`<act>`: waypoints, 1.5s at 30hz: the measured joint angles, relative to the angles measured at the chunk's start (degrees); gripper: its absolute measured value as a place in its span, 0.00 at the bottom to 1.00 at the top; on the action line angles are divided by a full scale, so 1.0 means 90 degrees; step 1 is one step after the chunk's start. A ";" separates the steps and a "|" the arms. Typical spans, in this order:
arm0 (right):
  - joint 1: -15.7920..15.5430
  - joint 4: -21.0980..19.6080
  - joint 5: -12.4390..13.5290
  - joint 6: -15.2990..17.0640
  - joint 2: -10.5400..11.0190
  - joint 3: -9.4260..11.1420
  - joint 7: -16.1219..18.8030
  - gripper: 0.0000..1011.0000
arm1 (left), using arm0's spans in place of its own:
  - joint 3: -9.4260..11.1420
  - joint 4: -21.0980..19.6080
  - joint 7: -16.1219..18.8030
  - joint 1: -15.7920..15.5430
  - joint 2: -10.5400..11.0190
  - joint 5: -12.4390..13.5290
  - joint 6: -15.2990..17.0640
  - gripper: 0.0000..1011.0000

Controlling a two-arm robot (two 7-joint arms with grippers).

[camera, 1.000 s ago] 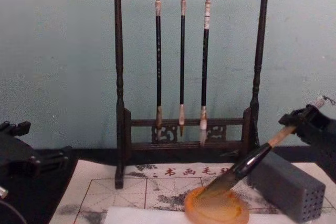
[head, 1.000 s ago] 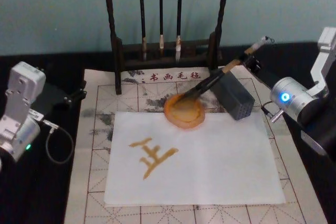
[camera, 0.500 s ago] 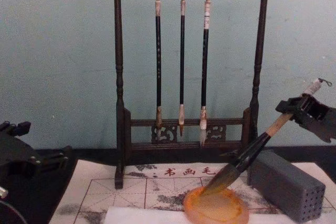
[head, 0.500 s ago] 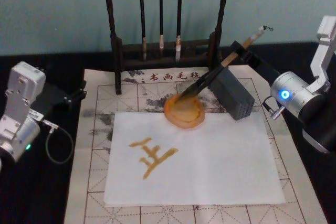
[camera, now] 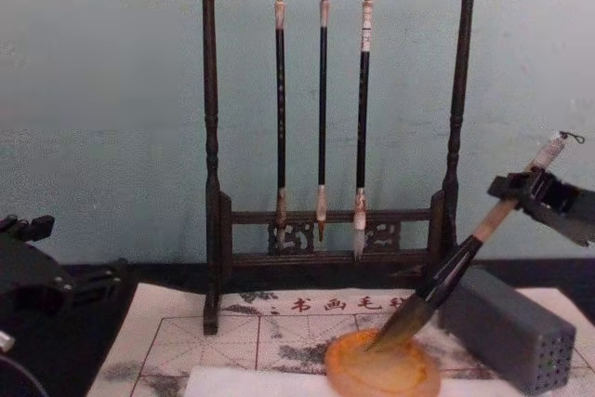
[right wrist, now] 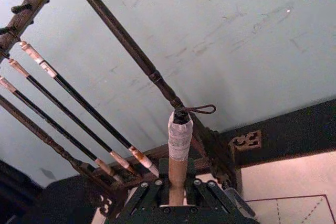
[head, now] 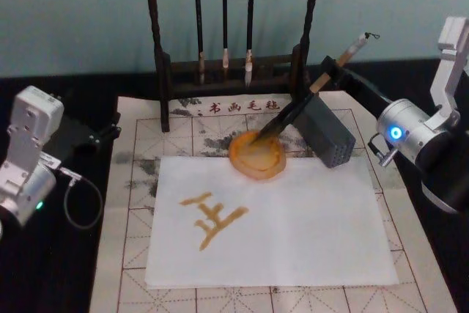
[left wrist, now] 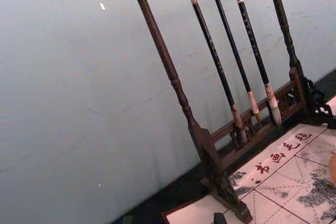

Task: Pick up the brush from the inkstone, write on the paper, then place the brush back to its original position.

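Right pincer [head: 327, 73] is clamped shut on the brush [head: 289, 113], gripping the tan handle just below the white cap. The shaft leans up toward the far right corner, with the bristle tip down in the inkstone [head: 256, 157]. This reads as the inking step: the paper [head: 308, 232] already carries an amber character [head: 212, 218], but the brush is still being inked. The grey block [head: 327, 133] sits just right of the inkstone under the handle, probably its rest. The inkstone sits mid-tabletop and overlaps the paper's far edge. Left arm [head: 29, 152] is parked at the left edge. The paper lies flat on a cream grid mat [head: 139, 181] over a dark tabletop [head: 73, 284]. A wooden rack [head: 157, 49] with three thin brushes [head: 224, 12] stands along the far edge, with a plain teal wall behind.
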 joint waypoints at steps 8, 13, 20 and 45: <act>0.0006 0.0012 -0.0135 -0.0008 -0.0072 0.0059 -0.0110 0.18 | 0.0000 -0.0001 0.0000 0.0000 0.0000 0.0000 0.0000 0.99; -0.0012 -0.0008 -0.0245 -0.0044 -0.0102 0.0115 -0.0143 0.18 | 0.0000 0.0000 0.0000 0.0000 0.0000 0.0000 0.0000 0.99; -0.0043 -0.0068 -0.0430 -0.0096 -0.0098 0.0183 -0.0151 0.18 | 0.0000 0.0000 0.0000 0.0000 0.0000 0.0000 0.0000 0.99; -0.0567 -0.1013 -0.0853 -0.0266 0.0231 0.0422 0.0545 0.18 | 0.0000 0.0000 0.0000 0.0000 0.0000 0.0000 0.0000 0.99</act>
